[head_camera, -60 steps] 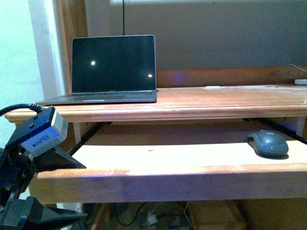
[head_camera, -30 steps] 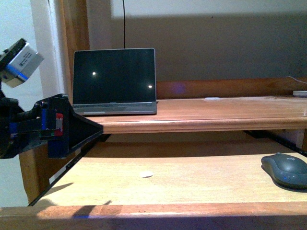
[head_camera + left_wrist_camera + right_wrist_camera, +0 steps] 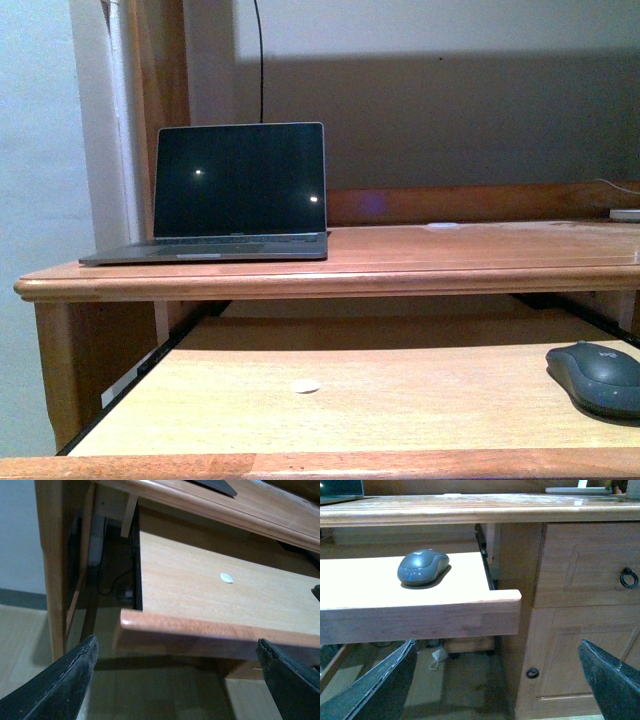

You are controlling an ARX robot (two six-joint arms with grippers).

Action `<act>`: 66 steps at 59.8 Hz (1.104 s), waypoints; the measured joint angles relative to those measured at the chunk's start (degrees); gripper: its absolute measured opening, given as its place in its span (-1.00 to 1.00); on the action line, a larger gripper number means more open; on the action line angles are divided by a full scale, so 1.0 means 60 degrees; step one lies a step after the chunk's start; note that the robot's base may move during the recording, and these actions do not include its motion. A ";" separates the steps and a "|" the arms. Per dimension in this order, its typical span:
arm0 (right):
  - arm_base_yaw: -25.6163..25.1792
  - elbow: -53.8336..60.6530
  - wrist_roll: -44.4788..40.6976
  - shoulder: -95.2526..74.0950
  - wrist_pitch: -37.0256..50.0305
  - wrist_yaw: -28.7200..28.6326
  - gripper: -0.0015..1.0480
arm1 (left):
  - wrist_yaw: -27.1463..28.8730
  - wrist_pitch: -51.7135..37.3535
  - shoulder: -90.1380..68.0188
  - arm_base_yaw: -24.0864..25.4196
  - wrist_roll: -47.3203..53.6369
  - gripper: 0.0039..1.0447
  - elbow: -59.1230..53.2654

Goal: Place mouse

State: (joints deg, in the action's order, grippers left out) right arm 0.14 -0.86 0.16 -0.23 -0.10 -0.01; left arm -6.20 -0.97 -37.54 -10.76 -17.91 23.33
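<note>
The mouse (image 3: 600, 378), a dark grey oval dome, lies on the right end of the pull-out wooden tray (image 3: 400, 410) under the desk top. The right wrist view shows the mouse (image 3: 422, 566) on the tray (image 3: 365, 587), near its corner. My right gripper (image 3: 497, 647) is open and empty, below and in front of the tray's front edge, apart from the mouse. My left gripper (image 3: 177, 649) is also open and empty, low before the tray's (image 3: 200, 575) left front corner. Neither arm shows in the front view.
An open laptop (image 3: 240, 180) with a dark screen stands at the left of the desk top (image 3: 450, 262). A small white disc (image 3: 305, 386) lies mid-tray. A cabinet with a ring-handled drawer (image 3: 585, 565) flanks the tray's right end. Cables and a power strip (image 3: 96, 540) are under the desk.
The left arm, seen at the left of the front view earlier, has left that view. The front view has risen, looking down onto the tray; the mouse has not moved on it.
</note>
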 joint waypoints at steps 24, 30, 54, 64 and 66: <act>0.0000 0.0000 0.0000 0.0000 0.0000 0.0004 0.85 | 0.2827 0.0215 0.5217 -0.0204 0.2652 -0.25 -0.2852; 0.0000 0.0000 0.0000 0.0000 0.0000 0.0000 0.85 | 0.1647 0.0219 0.5654 0.0747 0.2779 -0.56 -0.3319; 0.0000 0.0000 0.0000 0.0000 0.0000 -0.0004 0.85 | 0.1038 0.0215 0.6204 0.1734 0.2878 -0.95 -0.3810; 0.0000 0.0000 0.0000 0.0000 0.0000 -0.0004 0.85 | 0.1038 0.0215 0.6204 0.1734 0.2878 -0.95 -0.3810; 0.0000 0.0000 0.0000 0.0000 0.0000 -0.0004 0.85 | 0.1038 0.0215 0.6204 0.1734 0.2878 -0.95 -0.3810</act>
State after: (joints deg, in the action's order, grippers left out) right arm 0.14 -0.86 0.16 -0.23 -0.10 -0.03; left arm 0.03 0.32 -0.32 -0.36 -0.64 0.47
